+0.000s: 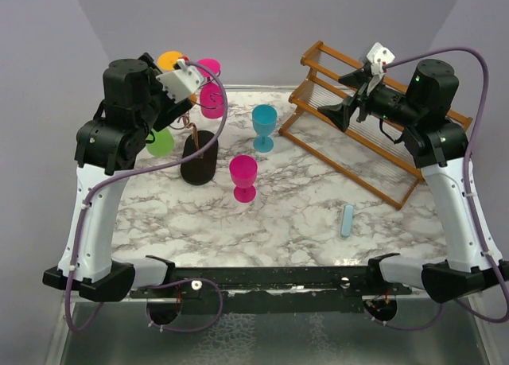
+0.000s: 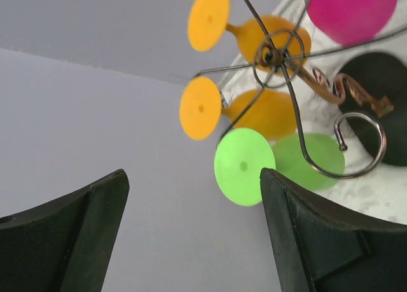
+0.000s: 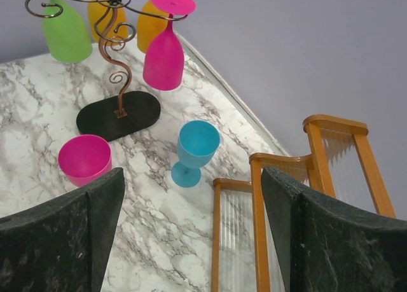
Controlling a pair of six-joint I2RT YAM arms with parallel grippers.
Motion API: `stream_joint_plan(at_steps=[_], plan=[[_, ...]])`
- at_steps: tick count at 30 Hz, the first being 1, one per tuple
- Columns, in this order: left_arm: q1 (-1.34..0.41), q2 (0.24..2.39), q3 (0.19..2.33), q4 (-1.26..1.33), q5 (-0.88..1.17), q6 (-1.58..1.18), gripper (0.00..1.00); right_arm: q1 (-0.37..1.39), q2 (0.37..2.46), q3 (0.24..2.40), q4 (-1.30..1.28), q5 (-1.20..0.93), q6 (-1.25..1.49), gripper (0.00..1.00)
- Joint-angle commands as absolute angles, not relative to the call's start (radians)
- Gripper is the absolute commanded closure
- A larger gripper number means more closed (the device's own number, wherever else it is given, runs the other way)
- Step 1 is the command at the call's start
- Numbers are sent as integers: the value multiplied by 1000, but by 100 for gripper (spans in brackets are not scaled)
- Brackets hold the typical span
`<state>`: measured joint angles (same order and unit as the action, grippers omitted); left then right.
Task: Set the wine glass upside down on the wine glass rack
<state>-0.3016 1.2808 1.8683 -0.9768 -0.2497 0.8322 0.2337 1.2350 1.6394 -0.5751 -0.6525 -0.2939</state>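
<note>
The wine glass rack stands near the far left corner of the marble tabletop. It is a thin wire tree with curled arms, a twisted copper-coloured post and a flat black oval base. A green glass hangs from it upside down, its round foot caught in a wire curl, alongside two orange glasses and a hanging pink glass.

The left gripper sits just beside the green glass with its fingers spread wide and nothing between them. The right gripper is also spread and empty, above the wooden rack at the far right corner.

A blue glass stands upright near the middle of the far edge, and a pink glass stands towards the tabletop's middle.

The glasses look like opaque, smooth plastic, so probably light, stiff and hard to break, though slippery under hard fingers. The narrow stem seems the surest place to grip, as it leaves the foot free to slide into a curl. The slim rack will likely wobble if nudged.
</note>
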Motion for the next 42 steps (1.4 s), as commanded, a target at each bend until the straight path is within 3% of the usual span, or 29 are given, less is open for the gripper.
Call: stream_joint_plan(at_steps=[1, 4, 9, 22, 35, 42], plan=[[-304, 1312, 1946, -864, -235, 642, 11, 229, 1278, 1655, -573, -746, -295, 14], [-303, 1352, 1981, -817, -251, 563, 2, 230, 1306, 1639, -559, -808, -260, 16], [-302, 1418, 2056, -782, -235, 484, 1, 253, 1384, 1627, -544, -865, -184, 19], [-286, 1519, 2131, -762, -305, 435, 1, 578, 1661, 1689, -714, -553, -330, 24], [-282, 1549, 2173, -791, -336, 457, 1, 706, 1794, 1666, -660, -388, -310, 31], [-281, 1551, 2181, -800, -340, 463, 1, 734, 1858, 1686, -654, -346, -296, 42]])
